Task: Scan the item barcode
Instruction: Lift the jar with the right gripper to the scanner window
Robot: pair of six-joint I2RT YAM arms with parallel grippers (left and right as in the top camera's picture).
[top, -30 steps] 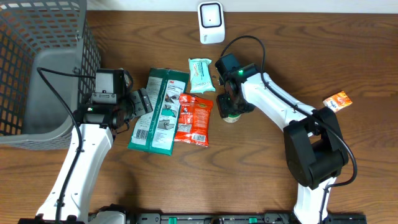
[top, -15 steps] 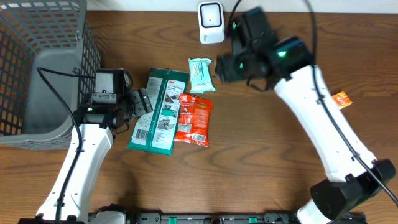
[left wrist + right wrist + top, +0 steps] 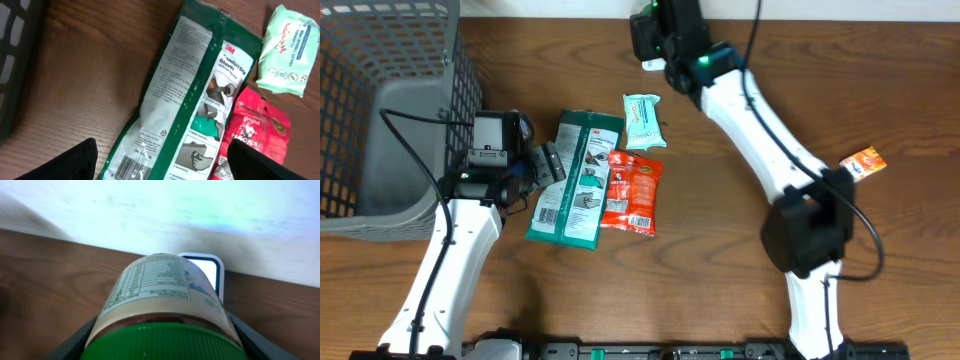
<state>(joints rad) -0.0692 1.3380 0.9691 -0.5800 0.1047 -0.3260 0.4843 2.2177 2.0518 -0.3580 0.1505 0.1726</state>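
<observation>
My right gripper (image 3: 162, 345) clamps the green-lidded, paper-labelled jar (image 3: 159, 292) at its cap end. It lies level, close before the white box scanner (image 3: 206, 272) at the wooden surface's (image 3: 50, 280) back edge, I judge to present its barcode. My left gripper (image 3: 162, 162) hangs spread wide and empty over the green glove packet (image 3: 195, 100).

Your left arm (image 3: 448, 260) and right arm (image 3: 760, 122) are white tubular links joined by black housings. Thin black cables (image 3: 756, 20) loop off them, a green light (image 3: 702, 62) glows near each wrist, and the left gripper (image 3: 161, 144) has matte black fingers (image 3: 70, 162).
</observation>
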